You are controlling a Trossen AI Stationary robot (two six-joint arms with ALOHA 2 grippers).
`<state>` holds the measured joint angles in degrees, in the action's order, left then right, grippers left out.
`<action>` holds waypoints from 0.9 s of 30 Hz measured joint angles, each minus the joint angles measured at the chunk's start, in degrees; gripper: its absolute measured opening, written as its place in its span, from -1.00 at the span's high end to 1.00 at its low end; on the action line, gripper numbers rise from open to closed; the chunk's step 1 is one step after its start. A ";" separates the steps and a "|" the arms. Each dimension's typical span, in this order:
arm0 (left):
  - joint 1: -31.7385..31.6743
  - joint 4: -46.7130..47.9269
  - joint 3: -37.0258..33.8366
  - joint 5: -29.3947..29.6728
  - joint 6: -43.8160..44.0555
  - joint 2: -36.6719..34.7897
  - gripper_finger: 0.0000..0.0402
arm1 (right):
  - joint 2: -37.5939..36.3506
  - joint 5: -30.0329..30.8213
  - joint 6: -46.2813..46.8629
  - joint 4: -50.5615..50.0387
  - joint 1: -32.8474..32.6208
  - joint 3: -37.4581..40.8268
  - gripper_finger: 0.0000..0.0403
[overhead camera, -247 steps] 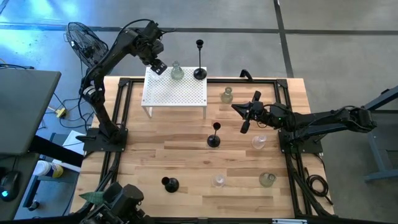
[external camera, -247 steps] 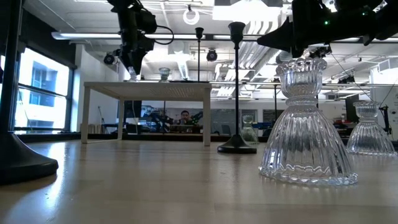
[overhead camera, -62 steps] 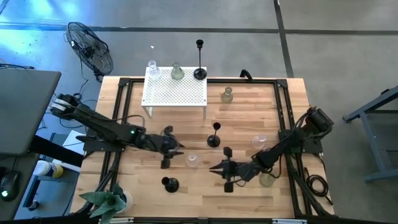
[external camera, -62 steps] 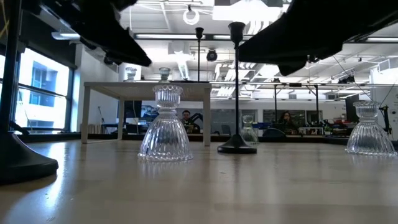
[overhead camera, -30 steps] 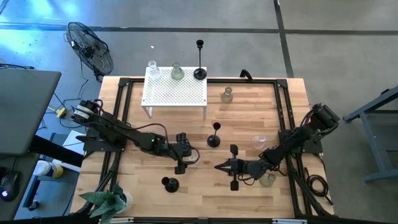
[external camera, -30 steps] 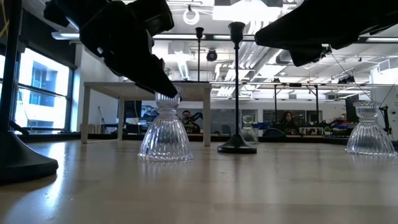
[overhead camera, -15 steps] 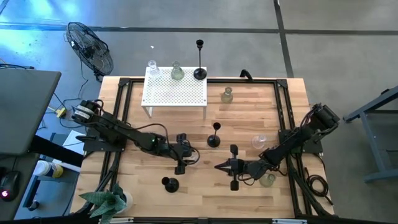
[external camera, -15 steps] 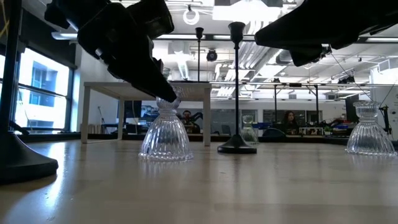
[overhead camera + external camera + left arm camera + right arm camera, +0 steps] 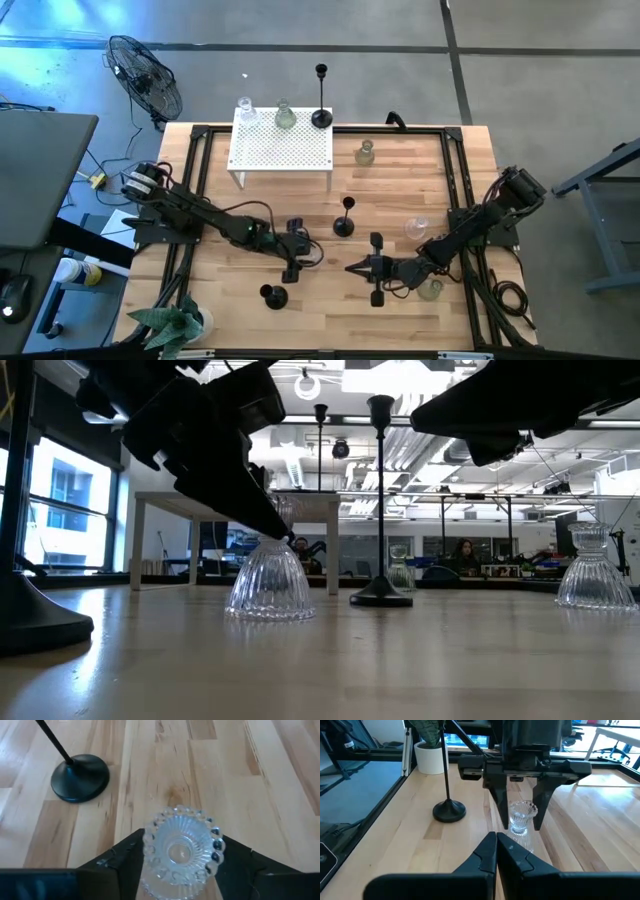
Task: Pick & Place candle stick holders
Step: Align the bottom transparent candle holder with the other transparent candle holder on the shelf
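Clear ribbed glass candle stick holder (image 9: 181,850) stands upright on the wooden table (image 9: 400,185), set between the spread fingers of the left gripper (image 9: 300,252) — jaws wide on either side of its neck, apparently not yet closed on it. A black holder (image 9: 80,776) stands near, just beyond the fingertips. The right gripper (image 9: 372,270), fingers pressed together and empty, hovers opposite — bare boards between give room to lift straight up.

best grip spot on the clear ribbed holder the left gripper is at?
Grip the narrow neck under the beaded cup of the clear ribbed holder, coming from above with a finger on each side, as the left gripper is placed now. The flared base is wider and slopes, so pads would likely slip there. It stands upright on the table.
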<state>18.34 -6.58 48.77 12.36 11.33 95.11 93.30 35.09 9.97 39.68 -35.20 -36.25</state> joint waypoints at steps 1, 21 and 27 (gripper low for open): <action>-0.01 -0.12 0.00 0.03 -0.44 0.00 0.07 | 0.00 0.10 -0.01 0.00 -0.07 0.00 0.99; 0.01 1.65 -0.01 1.05 -2.18 -10.01 0.28 | 0.00 -0.12 -0.01 -0.02 -0.11 0.00 0.99; 0.06 10.87 -0.02 5.69 -1.76 -20.40 0.29 | 0.00 -0.87 -0.01 -0.02 -0.11 0.00 0.99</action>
<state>18.39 4.28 48.75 18.05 9.57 74.71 93.30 34.22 9.96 39.66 -35.31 -36.25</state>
